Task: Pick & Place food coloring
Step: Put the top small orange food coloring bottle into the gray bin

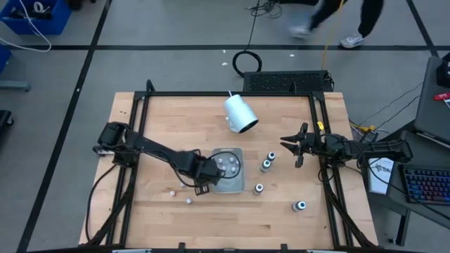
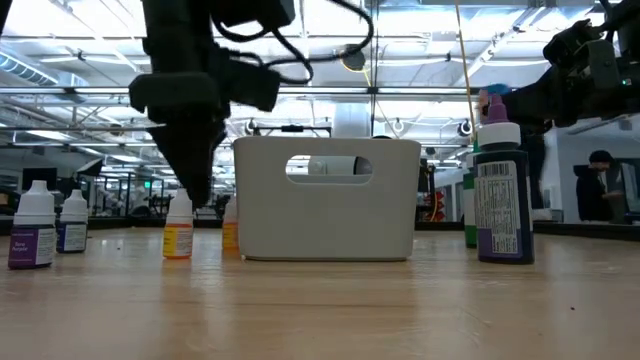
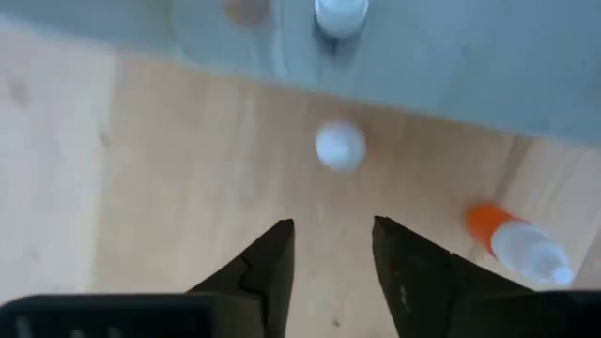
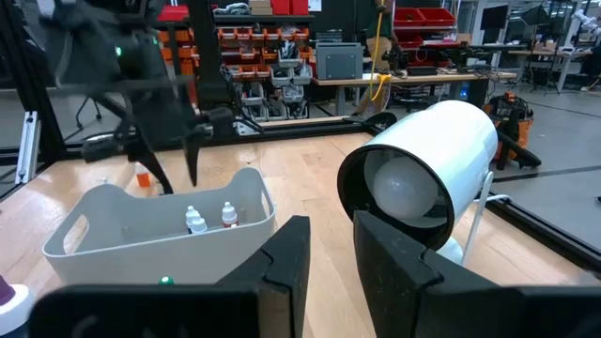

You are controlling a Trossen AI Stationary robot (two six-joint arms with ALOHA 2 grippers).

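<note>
Inside, small bottles [image 4: 208,219] upright in bin [image 4: 103,239]; left fingers [image 3: 268,272] slightly parted, empty.

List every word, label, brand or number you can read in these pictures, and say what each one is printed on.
No text can be read as it stands.
Dark bottle: printed label, too small to read.
Small bottles on the table's left in the low view: purple labels, print blurred.
Small orange-labelled bottle: print blurred.
White paper beside the table: a dark mark, not legible.
Bin and white lamp: no text visible.
</note>
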